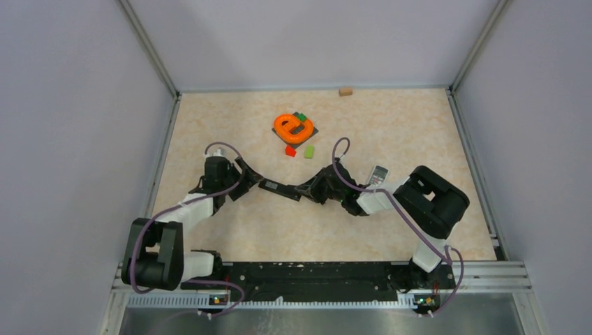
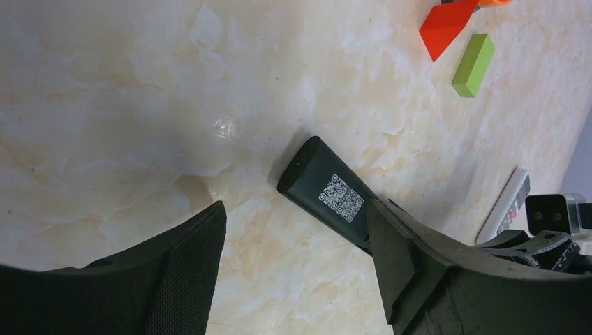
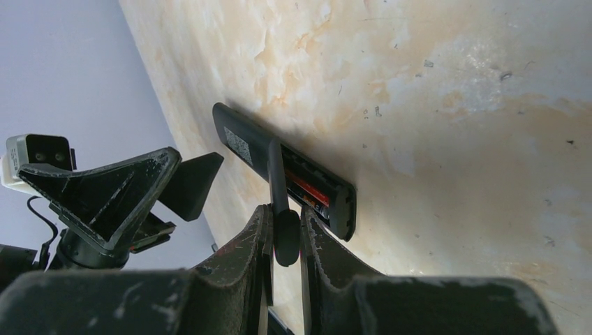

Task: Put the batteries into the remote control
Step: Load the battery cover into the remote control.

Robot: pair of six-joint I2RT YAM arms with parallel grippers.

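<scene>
A black remote (image 1: 278,188) lies back-up on the table between my two grippers. Its QR-code end shows in the left wrist view (image 2: 328,190). My left gripper (image 1: 244,183) is open (image 2: 297,209), and its right finger (image 2: 405,265) overlaps the remote's body. My right gripper (image 1: 307,190) is shut (image 3: 283,218) on the thin black battery cover (image 3: 277,181), which is tilted up off the remote (image 3: 241,143). In the open compartment lie orange-red and dark batteries (image 3: 307,192).
An orange ring toy (image 1: 292,125) on a dark plate, a red block (image 1: 290,150) and a green block (image 1: 308,151) lie behind the remote. A white remote (image 1: 378,176) lies by the right arm. A small wooden block (image 1: 345,91) sits at the back wall.
</scene>
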